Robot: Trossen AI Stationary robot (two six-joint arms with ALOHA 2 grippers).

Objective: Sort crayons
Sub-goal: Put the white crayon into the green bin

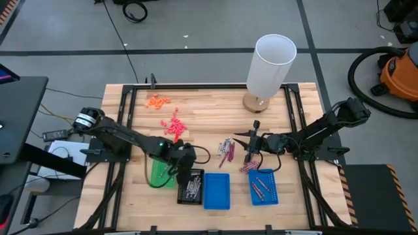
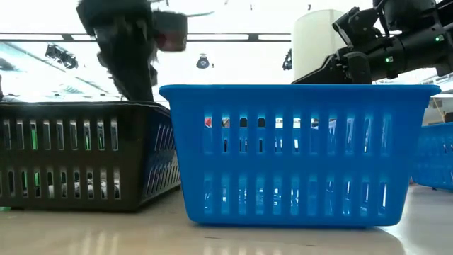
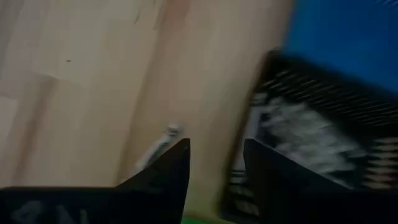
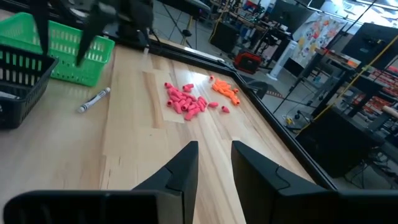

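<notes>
**Even overhead light, one smeared wrist view**

The high view is evenly lit and sharp, with soft, short shadows under both arms on the table (image 1: 215, 117). The low view is backlit: ceiling lights glare white at 12 o'clock, and the left arm's dark bulk at 11 o'clock is blurred. The blue tray (image 2: 297, 152) stands crisp. The left wrist view is heavily smeared; the black tray (image 3: 323, 143) at 3 o'clock is streaked. The right wrist view is bright and clear.
</notes>
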